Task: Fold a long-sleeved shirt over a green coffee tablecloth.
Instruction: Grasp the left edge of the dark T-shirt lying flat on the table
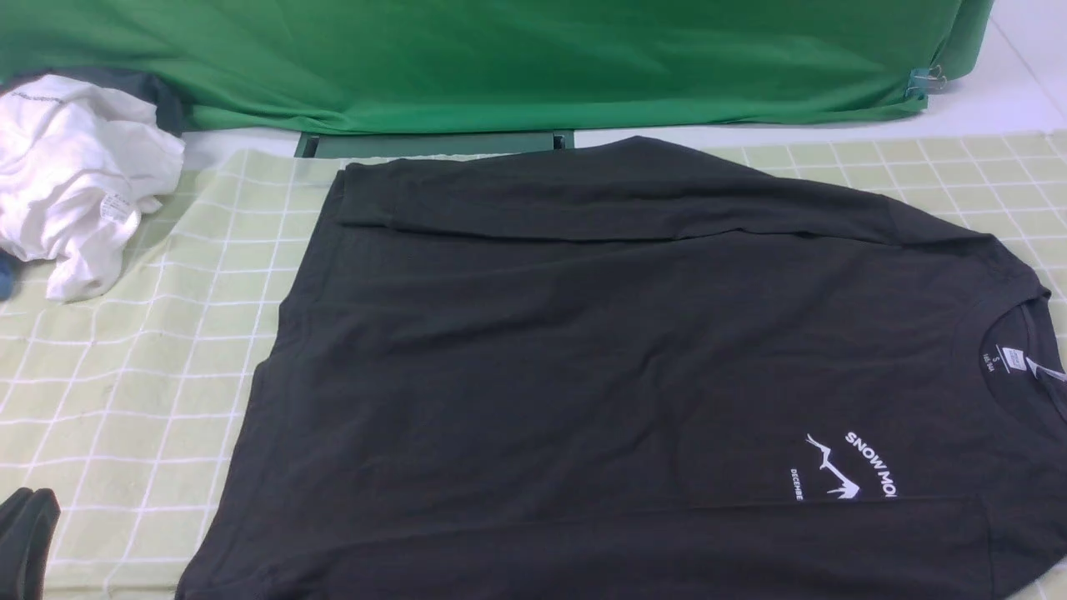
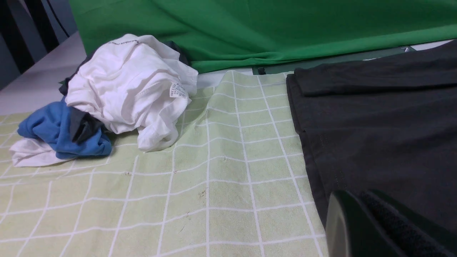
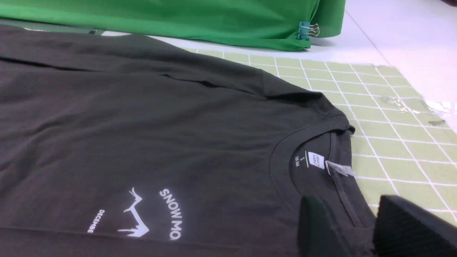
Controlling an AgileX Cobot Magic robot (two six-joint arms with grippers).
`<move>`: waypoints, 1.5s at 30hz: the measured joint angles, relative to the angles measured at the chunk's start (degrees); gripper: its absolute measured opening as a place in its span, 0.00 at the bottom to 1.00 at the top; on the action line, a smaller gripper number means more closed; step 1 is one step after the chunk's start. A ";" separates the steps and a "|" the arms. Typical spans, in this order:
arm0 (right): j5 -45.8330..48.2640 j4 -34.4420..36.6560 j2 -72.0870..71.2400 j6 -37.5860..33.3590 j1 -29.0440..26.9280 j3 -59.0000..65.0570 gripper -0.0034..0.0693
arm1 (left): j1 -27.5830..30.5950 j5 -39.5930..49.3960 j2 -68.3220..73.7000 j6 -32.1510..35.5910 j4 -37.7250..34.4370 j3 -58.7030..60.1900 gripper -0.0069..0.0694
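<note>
Lying flat on the tablecloth (image 1: 125,400), the shirt (image 1: 583,358) covers most of the middle.

Its neck points to the robot's right and its hem to the left, and the far sleeve is folded in along the far edge. The left gripper (image 2: 357,201) is clenched on nothing, raised above the table off to the hem side. The right gripper (image 3: 351,207) has its jaws apart on the collar side, with the neck edge seen between them; whether they touch it I cannot tell. A crumpled white garment (image 1: 75,175) sits far left.
</note>
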 joint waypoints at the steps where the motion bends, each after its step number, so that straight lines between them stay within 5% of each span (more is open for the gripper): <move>1: 0.00 0.00 0.00 0.00 0.00 0.00 0.38 | 0.00 0.00 0.00 0.00 0.00 0.00 0.11; 26: 0.00 0.00 0.00 0.00 0.00 0.00 0.38 | 0.00 -3.07 0.00 -0.61 -2.81 0.00 0.11; 33: -0.25 0.00 0.00 0.00 0.00 0.00 0.38 | 0.00 -22.70 0.00 -10.04 -23.08 0.00 0.11; 36: -1.06 1.03 0.00 0.61 0.00 0.00 0.38 | 0.00 -28.15 0.00 -13.47 -24.22 0.00 0.11; 40: -9.45 7.94 0.00 10.74 0.00 0.07 0.38 | 0.00 -39.15 -0.02 -24.16 -24.29 0.00 0.11; 45: -15.99 9.53 0.00 15.39 0.00 0.07 0.38 | 0.00 -38.26 0.61 -33.26 -17.63 -6.31 0.11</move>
